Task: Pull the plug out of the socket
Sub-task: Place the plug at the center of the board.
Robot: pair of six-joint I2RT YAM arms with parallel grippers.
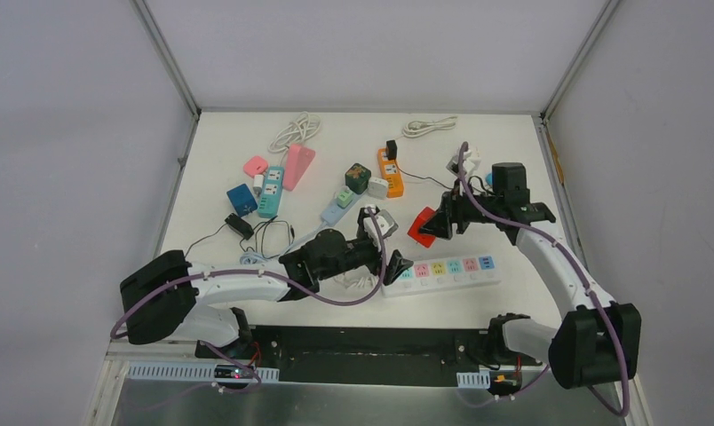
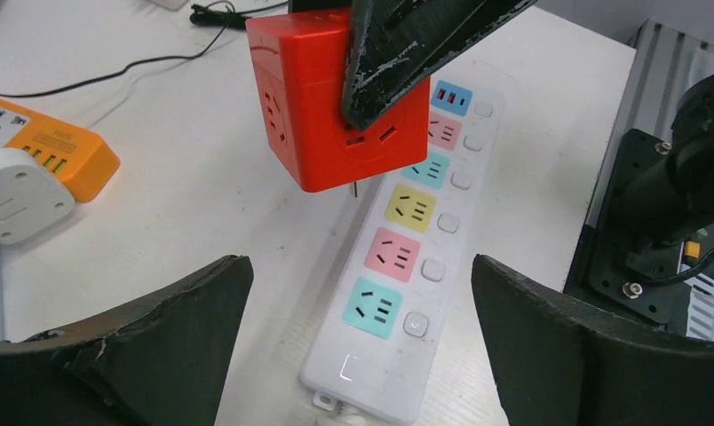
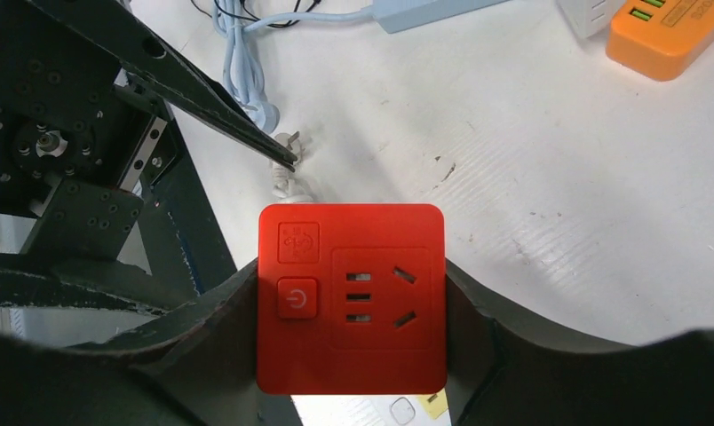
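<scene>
A red cube plug adapter (image 1: 421,226) is clamped in my right gripper (image 1: 433,224), which is shut on its sides. It hangs well above and behind the white power strip (image 1: 442,271) with coloured sockets, and its prongs are free of the strip. In the right wrist view the cube (image 3: 352,297) fills the space between the jaws of that gripper (image 3: 352,306). In the left wrist view the cube (image 2: 336,106) hides part of the strip (image 2: 371,364). My left gripper (image 2: 358,266) is open, its jaws wide apart on either side of the strip's cord end (image 1: 391,266).
An orange strip (image 1: 390,171) and a white adapter (image 2: 16,195) lie behind the cube. A teal strip (image 1: 271,191), a pink plug (image 1: 297,166), a blue cube (image 1: 241,199), a light blue strip (image 1: 340,209) and coiled cables (image 1: 296,131) sit at the back left.
</scene>
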